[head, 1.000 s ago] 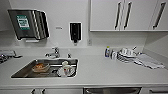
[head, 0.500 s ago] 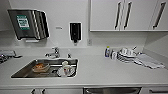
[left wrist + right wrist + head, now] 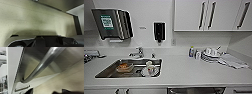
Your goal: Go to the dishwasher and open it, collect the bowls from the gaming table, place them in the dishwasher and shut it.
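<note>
head view | sink (image 3: 106,72): dishes inside | dishwasher (image 3: 196,90): below counter

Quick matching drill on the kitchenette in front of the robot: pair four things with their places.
Things:
1. paper towel dispenser
2. soap dispenser
3. stacked dishes
4. dishwasher

Places:
A. under the countertop, right of the sink
B. on the wall, above the sink's left end
C. on the countertop, far right
D. on the wall, right of the faucet

Pairs: 1-B, 2-D, 3-C, 4-A
</note>
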Controlling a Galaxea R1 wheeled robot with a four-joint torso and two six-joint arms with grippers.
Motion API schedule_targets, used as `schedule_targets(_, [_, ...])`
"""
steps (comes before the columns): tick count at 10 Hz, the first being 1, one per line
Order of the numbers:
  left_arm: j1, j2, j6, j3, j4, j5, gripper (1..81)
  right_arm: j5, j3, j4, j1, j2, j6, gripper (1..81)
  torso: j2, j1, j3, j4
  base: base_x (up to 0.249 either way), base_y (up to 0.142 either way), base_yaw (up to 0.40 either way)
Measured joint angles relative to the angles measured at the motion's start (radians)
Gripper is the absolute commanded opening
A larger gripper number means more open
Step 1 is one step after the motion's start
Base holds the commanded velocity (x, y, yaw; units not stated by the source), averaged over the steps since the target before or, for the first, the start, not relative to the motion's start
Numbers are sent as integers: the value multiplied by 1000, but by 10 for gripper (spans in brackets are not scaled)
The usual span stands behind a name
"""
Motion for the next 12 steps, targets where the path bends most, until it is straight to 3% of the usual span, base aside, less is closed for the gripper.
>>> schedule_targets(7, [0,0,0,0,0,0,811,-81,-68,-91,38,-2,4,811,0,0,0,0,0,0,0])
schedule_targets(12, [0,2,0,0,0,0,811,-116,-192,-103,79,30,61,811,0,0,0,0,0,0,0])
